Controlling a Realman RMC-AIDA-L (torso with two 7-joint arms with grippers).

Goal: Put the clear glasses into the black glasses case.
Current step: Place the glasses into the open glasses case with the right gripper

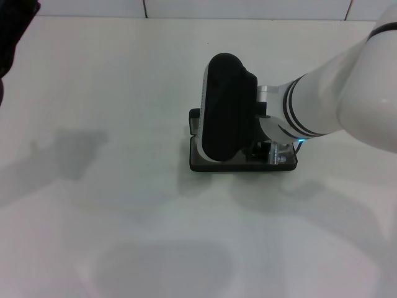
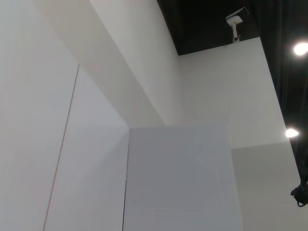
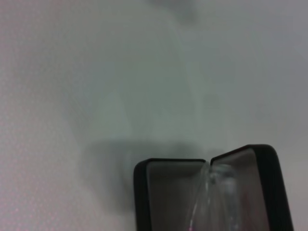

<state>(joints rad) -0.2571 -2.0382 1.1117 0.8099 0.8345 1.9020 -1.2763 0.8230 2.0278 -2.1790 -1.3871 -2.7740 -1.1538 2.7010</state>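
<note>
The black glasses case [image 1: 214,165] lies open at the table's middle, its grey lining [image 3: 171,192] showing in the right wrist view. The clear glasses [image 1: 277,153] show as a faint transparent shape at the case's right end, and they blur across the lining [image 3: 211,192] in the right wrist view. My right gripper [image 1: 229,124] hangs directly over the case, and its black housing hides most of the case and the fingers. Only a dark part of the left arm [image 1: 12,37] shows at the far left corner.
The white table [image 1: 93,205] spreads around the case with a back edge against a tiled wall [image 1: 248,7]. The left wrist view shows only white walls [image 2: 144,168] and a dark ceiling with lamps [image 2: 301,48].
</note>
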